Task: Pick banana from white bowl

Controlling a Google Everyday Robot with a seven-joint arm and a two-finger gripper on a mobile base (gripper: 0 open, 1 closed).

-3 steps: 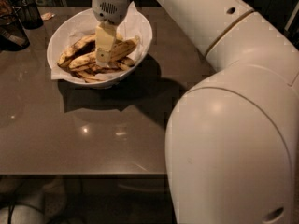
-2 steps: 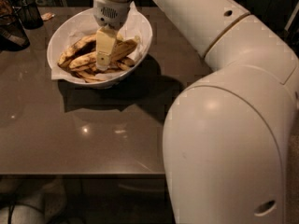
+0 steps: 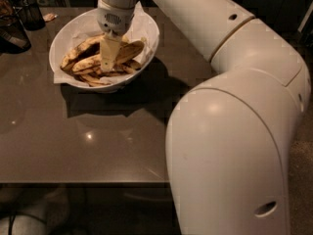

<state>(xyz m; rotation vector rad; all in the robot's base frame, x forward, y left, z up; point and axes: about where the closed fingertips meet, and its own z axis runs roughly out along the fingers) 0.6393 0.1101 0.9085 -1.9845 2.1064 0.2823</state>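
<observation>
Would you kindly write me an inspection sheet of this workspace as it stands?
Surface: glossy grey-brown tabletop, reflecting lights.
Job's things: wide white paper-lined bowl at the far left, holding several speckled bananas; a long brown-speckled yellow banana lies across the pile.
Clutter: small dark cup and a dark object at the far left edge.
Grippers: pale hand is down inside the bowl, at the long banana.
Cables: a dark one at the lower left, below the table.
Surroundings: white robot arm fills the right; dark beyond the table.
</observation>
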